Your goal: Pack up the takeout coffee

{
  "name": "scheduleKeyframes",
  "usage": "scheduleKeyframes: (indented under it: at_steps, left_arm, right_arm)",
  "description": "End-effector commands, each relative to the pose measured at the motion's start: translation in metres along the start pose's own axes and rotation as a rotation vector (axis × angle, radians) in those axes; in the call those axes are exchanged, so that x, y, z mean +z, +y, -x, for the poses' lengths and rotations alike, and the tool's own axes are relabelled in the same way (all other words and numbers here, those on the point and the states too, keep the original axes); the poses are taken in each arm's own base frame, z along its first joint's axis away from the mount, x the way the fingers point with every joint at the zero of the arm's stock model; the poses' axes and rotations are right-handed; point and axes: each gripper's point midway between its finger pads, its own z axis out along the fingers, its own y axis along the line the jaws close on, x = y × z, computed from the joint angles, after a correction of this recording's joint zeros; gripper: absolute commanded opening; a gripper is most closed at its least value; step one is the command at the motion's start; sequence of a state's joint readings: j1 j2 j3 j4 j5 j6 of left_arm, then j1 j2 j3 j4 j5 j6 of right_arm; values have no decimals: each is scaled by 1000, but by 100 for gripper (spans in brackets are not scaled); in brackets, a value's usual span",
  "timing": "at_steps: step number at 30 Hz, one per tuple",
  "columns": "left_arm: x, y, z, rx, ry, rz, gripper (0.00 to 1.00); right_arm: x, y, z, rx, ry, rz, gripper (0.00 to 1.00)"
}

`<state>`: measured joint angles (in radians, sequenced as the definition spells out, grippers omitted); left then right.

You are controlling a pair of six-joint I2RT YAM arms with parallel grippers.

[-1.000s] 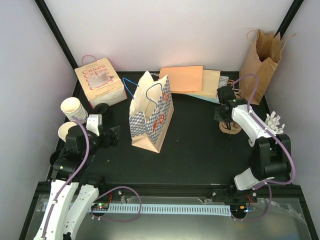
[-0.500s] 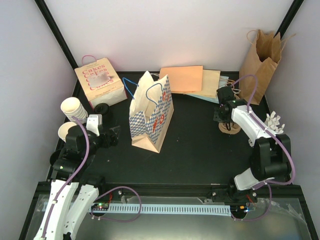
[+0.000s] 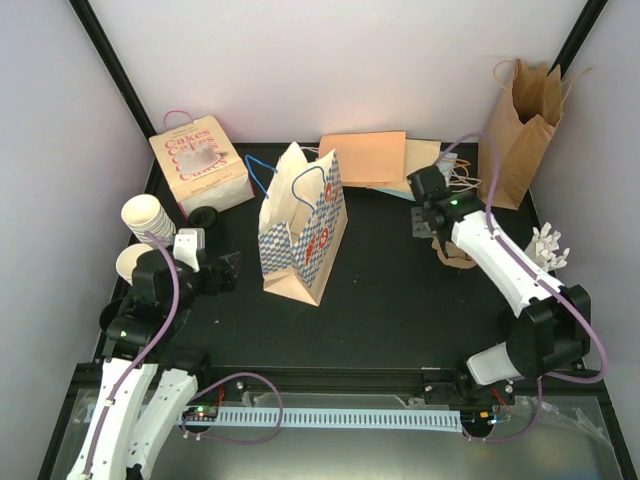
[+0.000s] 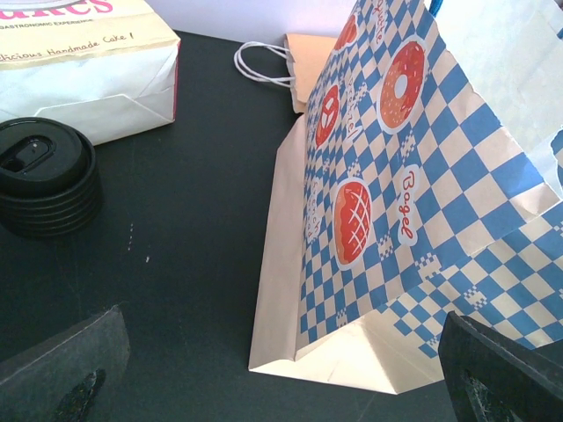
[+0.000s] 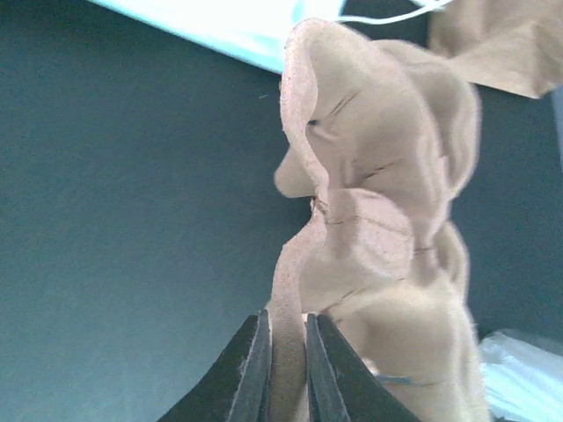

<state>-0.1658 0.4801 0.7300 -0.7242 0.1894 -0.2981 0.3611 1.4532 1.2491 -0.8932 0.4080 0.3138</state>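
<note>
Now the right gripper [image 5: 283,352], clamped on the rim of the tan cup carrier [image 5: 378,229], has swung toward 10 o'clock with it, likely for loading; cups [image 3: 147,218] and lids [image 3: 205,218] wait at 9 o'clock by the wide-open left gripper [image 3: 220,270].

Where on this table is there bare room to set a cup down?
Widest bare patch: the table between the checkered bag and the right gripper holding the pulp carrier. Crowded: left corner with paper cups, black lids and cake box; back edge with flat paper bags.
</note>
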Motion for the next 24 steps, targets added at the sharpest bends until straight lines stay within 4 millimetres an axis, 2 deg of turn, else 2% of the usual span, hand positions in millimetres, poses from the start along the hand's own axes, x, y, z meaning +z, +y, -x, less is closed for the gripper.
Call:
scheduleKeyframes:
  at_steps: [1, 6, 8, 9, 10, 11, 12, 14, 18, 24]
  left_arm:
    - [1, -5, 3, 16, -7, -25, 99]
    - [1, -4, 3, 15, -8, -24, 99]
    - [1, -5, 2, 17, -6, -25, 99]
    - [2, -5, 2, 17, -4, -26, 99]
    - [2, -5, 2, 17, -4, -27, 99]
    - [2, -5, 2, 16, -5, -25, 99]
    - [2, -5, 2, 16, -2, -25, 99]
    - [2, -5, 2, 17, -3, -28, 99]
    - [2, -5, 2, 15, -2, -28, 99]
    - [1, -5, 3, 15, -8, -25, 99]
  right_arm:
    - [-17, 39, -23, -93, 27, 86, 16]
    - [-22, 97, -71, -172, 84, 209, 16]
    - [-20, 117, -90, -195, 113, 251, 19]
    - [-18, 127, -101, -206, 134, 277, 32]
    - [-17, 135, -108, -209, 149, 308, 50]
    - [-17, 142, -111, -207, 156, 337, 59]
    - [-18, 147, -113, -200, 158, 367, 62]
    - [-21, 150, -109, -190, 141, 391, 63]
    - [-22, 141, -96, -211, 99, 333, 64]
    - [3, 112, -90, -173, 108, 210, 69]
